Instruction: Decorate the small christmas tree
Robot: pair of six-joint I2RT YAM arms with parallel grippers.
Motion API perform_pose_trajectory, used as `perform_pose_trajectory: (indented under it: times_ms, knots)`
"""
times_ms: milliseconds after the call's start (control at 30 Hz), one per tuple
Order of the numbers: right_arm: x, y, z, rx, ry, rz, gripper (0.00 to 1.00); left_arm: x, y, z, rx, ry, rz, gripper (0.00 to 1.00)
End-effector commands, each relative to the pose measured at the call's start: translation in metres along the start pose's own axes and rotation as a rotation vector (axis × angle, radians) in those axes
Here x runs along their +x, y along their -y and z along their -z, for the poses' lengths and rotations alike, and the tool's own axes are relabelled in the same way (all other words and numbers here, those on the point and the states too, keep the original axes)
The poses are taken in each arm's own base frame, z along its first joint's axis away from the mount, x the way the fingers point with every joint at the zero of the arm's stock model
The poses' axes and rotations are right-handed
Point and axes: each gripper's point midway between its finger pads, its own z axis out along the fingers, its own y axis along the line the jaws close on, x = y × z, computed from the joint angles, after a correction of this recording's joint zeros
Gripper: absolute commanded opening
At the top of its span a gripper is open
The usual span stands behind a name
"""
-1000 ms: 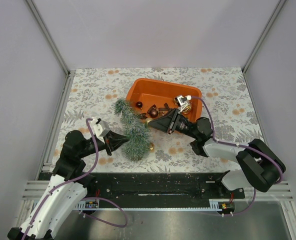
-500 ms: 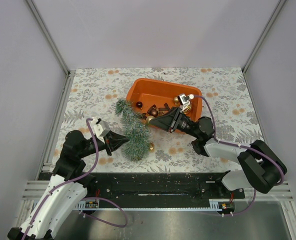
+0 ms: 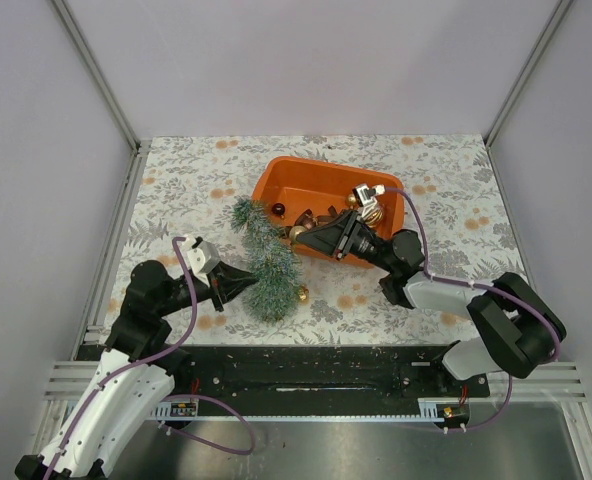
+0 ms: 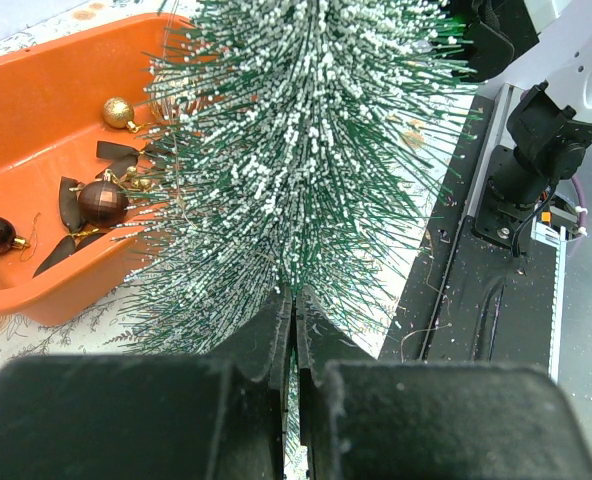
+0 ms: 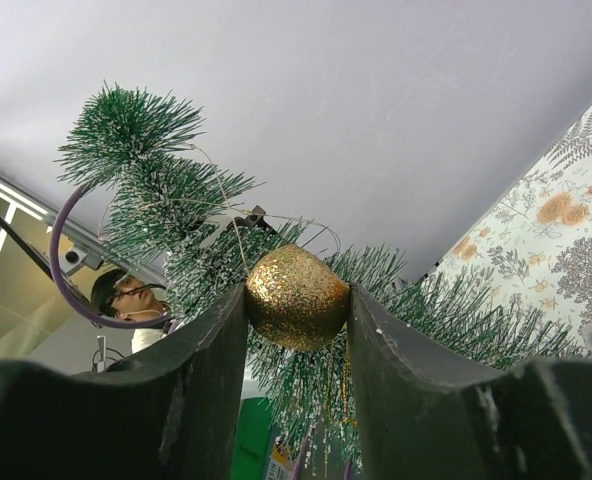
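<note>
**Small christmas tree** (image 3: 264, 258): on the flower-patterned desk (image 3: 176, 190), just beside the near left corner of the orange tray (image 3: 311, 183). Long axis runs upright. The narrow tip points up and the wide end is down at the desk.

**Left end effector** (image 4: 294, 325): fingers pressed together on the bristles at the tree's left side.

**Right end effector** (image 5: 298, 300): clamped on a gold bauble (image 5: 298, 297), held against the tree's right flank at the tray's near wall.

**Other gold bauble** (image 3: 302, 295): hanging on the tree's right side.

**Dark red bauble** (image 3: 278, 209): in the tray.
</note>
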Motion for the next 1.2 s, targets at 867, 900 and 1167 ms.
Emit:
perform_pose_trajectory:
  times_ms: [867, 900, 1167]
  knots:
    - [0.009, -0.016, 0.040, -0.012, 0.060, 0.097, 0.18, -0.004, -0.004, 0.000, -0.025, -0.001, 0.014, 0.00]
    - [0.009, -0.018, 0.040, -0.008, 0.059, 0.109, 0.18, -0.004, -0.004, 0.000, -0.027, -0.001, 0.016, 0.00]
    - [0.010, -0.034, 0.037, -0.001, 0.021, 0.149, 0.18, -0.004, -0.005, -0.001, -0.027, 0.001, 0.025, 0.00]
